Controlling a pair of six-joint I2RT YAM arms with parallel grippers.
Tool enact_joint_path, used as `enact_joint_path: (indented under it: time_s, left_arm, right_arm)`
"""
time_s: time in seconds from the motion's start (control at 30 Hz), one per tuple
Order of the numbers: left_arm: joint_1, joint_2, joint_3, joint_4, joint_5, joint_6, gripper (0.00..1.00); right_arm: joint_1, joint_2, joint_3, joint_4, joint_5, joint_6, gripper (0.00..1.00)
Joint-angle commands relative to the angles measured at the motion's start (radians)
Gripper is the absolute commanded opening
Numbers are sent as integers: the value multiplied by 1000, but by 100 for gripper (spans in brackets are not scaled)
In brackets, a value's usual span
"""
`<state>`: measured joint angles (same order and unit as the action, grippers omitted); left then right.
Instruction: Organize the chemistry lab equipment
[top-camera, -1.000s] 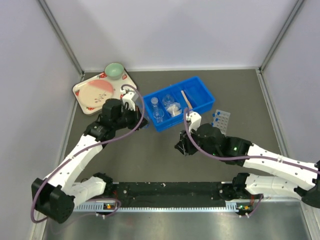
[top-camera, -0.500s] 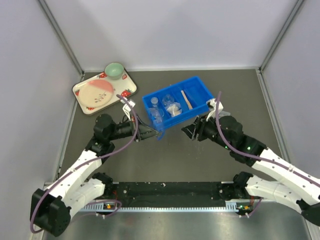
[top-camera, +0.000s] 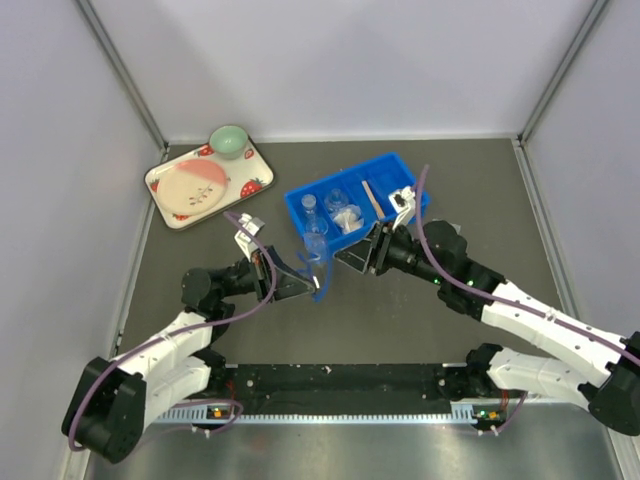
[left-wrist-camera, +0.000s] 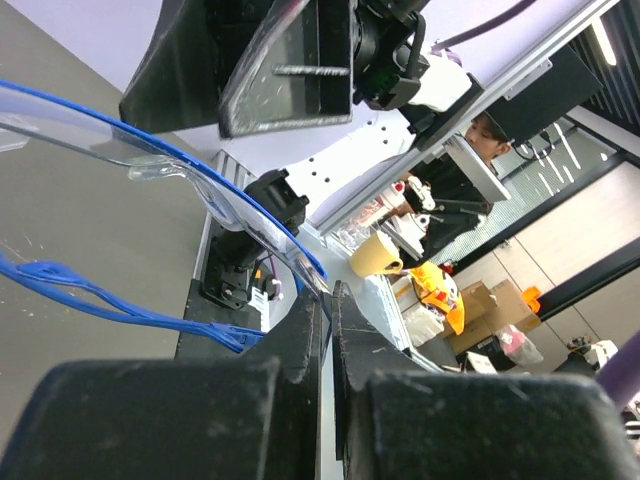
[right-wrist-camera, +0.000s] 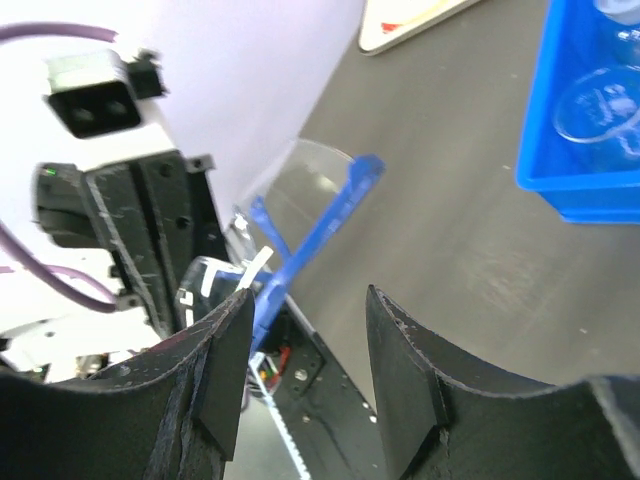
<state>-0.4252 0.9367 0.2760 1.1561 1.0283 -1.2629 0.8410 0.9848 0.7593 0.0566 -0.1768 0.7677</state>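
Safety glasses (top-camera: 314, 268) with a clear lens and blue frame hang in the air in front of the blue bin (top-camera: 408, 176). My left gripper (top-camera: 292, 284) is shut on the edge of the lens; in the left wrist view the lens (left-wrist-camera: 140, 140) and a blue temple arm (left-wrist-camera: 110, 300) reach out from the closed gripper (left-wrist-camera: 328, 330). My right gripper (top-camera: 352, 256) is open just right of the glasses. In the right wrist view the glasses (right-wrist-camera: 325, 200) lie beyond the open gripper (right-wrist-camera: 305, 345), apart from the fingers.
The blue bin holds a small flask (top-camera: 311, 206), clear glassware (top-camera: 346, 214) and a wooden stick (top-camera: 373, 195). A strawberry-pattern tray (top-camera: 165, 172) with a pink plate (top-camera: 196, 186) and a green bowl (top-camera: 229, 141) sits at the back left. The bin corner shows in the right wrist view (right-wrist-camera: 590, 190).
My left arm has drawn back toward the near left, holding the glasses out to the right. My right gripper has swung left from beside the bin to close by the glasses.
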Motion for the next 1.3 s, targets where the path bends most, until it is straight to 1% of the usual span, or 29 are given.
enact_joint_path:
  time_s: [0.0, 0.07, 0.2, 0.3, 0.4, 0.43, 0.57, 0.67, 0.77, 0.93, 1.13, 1.27]
  left_arm:
    - [-3, 2, -29, 330, 0, -101, 0]
    - [-3, -1, -32, 359, -2, -113, 0]
    - [-3, -9, -29, 366, -4, -112, 0]
    - [-3, -18, -21, 373, -5, -116, 0]
    - [-3, -39, -12, 369, -5, -118, 0]
    - [-3, -45, -8, 350, -4, -115, 0]
    - [-3, -94, 12, 286, 3, -90, 0]
    - [-3, -121, 26, 243, 6, -73, 0]
    - [-3, -139, 37, 232, 4, -70, 0]
    - [-3, -151, 49, 225, 3, -72, 0]
    - [-3, -157, 49, 221, 4, -70, 0]
    - [-3, -164, 40, 226, 4, -70, 0]
  right_arm:
    - [-6, -2, 41, 190, -61, 109, 49]
    - [-6, 9, 37, 232, -88, 140, 49]
    - [-6, 57, 38, 336, -151, 232, 48]
    - [0, 72, 31, 354, -156, 257, 46]
    - [10, 45, 35, 298, -116, 225, 46]
    - [12, 32, 38, 255, -103, 214, 46]
    - [23, -64, 48, 163, -38, 157, 46]
    - [20, -89, 49, 138, -24, 159, 47]
    - [24, -69, 40, 169, -42, 191, 47]
    - [64, 35, 67, 262, -79, 222, 47]
    - [121, 120, 146, 284, -84, 209, 47]
    - [142, 132, 161, 290, -81, 205, 47]
